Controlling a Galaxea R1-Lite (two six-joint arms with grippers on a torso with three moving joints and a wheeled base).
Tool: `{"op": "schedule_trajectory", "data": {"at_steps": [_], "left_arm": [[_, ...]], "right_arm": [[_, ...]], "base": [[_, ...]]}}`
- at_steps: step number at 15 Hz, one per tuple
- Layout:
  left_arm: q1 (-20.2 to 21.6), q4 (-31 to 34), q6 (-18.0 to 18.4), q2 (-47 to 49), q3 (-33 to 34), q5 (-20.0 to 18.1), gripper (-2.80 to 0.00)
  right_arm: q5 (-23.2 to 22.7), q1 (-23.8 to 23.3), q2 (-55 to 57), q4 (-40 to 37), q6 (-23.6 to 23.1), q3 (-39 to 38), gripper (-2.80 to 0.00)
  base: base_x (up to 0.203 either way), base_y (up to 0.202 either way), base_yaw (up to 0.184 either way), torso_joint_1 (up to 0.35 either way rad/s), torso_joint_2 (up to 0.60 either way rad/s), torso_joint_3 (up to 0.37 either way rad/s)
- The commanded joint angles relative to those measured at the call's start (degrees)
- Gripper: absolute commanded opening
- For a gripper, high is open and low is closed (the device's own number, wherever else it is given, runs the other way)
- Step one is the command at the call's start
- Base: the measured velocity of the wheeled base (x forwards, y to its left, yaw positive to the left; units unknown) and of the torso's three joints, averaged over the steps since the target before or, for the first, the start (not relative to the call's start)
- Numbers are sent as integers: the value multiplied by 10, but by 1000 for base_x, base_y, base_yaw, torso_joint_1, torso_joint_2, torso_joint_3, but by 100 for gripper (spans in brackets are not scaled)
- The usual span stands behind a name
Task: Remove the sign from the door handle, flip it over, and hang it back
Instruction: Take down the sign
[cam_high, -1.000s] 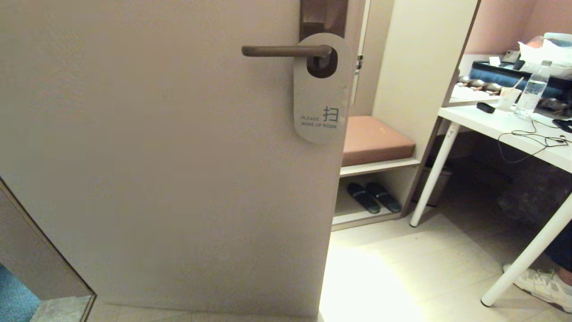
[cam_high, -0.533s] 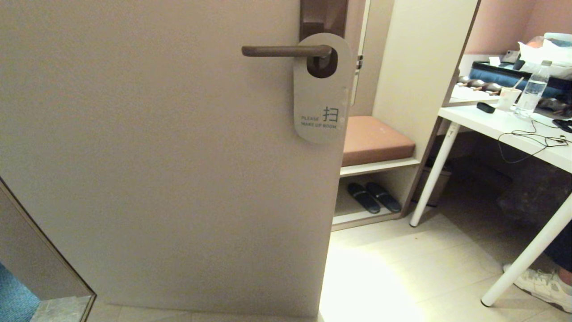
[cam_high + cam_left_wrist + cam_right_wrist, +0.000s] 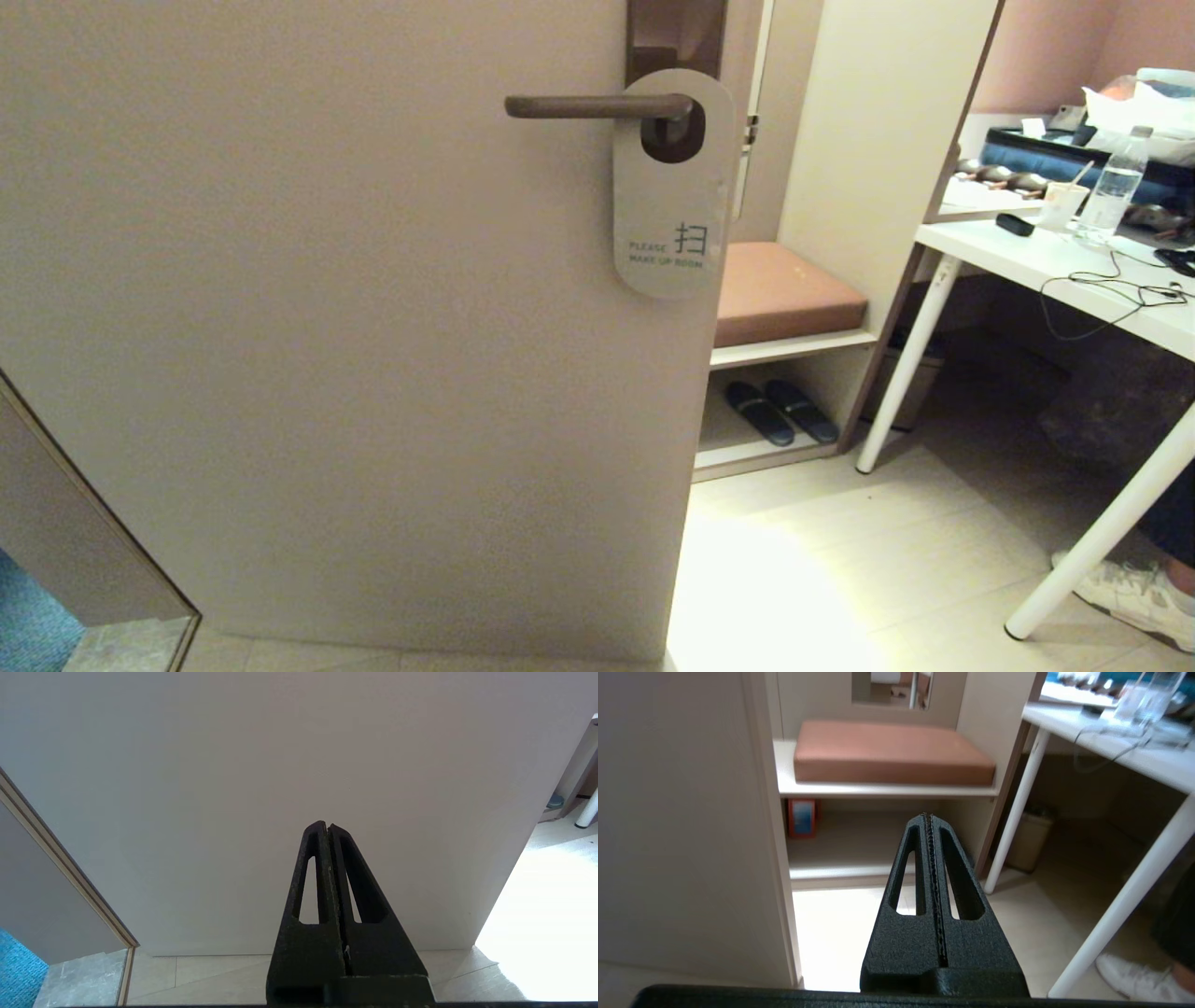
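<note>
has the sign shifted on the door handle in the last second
No. The sign hangs in the same spot on the door handle, its lower edge level with the same point beside the cushion.

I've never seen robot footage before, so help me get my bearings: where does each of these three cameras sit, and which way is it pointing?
Head view: on the robot's head, facing the door, with the sign on the handle; no arm shows.
Left wrist view: behind the shut left gripper, facing the lower door.
Right wrist view: behind the shut right gripper, facing the cushion past the door's edge.
Shared: head and right wrist views both show the cushion and the white table.
</note>
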State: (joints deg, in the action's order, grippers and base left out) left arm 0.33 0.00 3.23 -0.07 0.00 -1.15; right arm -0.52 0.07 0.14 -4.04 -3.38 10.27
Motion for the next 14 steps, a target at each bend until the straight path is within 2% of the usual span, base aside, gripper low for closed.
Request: {"op": "schedule_trajectory", "data": {"at_steps": [1,4,10,12,14], "left_arm": [[0,0,0,1,0,0,-280],[0,0,0,1,0,0,-280],[0,0,0,1,0,0,-280],[0,0,0,1,0,0,-280],[0,0,0,1,0,0,-280]], "right_arm": [[0,0,23,-47,0,82,-280],[15,3,146,-60,0,168,-280],[60,3,465,-3,34,355,-280],[60,2,548,30,48,374,-280],[34,3,618,107,56,366,-280]], "base": [[0,0,0,0,0,0],[0,0,0,0,0,0],[0,0,0,0,0,0],[0,0,0,0,0,0],[0,0,0,0,0,0]]}}
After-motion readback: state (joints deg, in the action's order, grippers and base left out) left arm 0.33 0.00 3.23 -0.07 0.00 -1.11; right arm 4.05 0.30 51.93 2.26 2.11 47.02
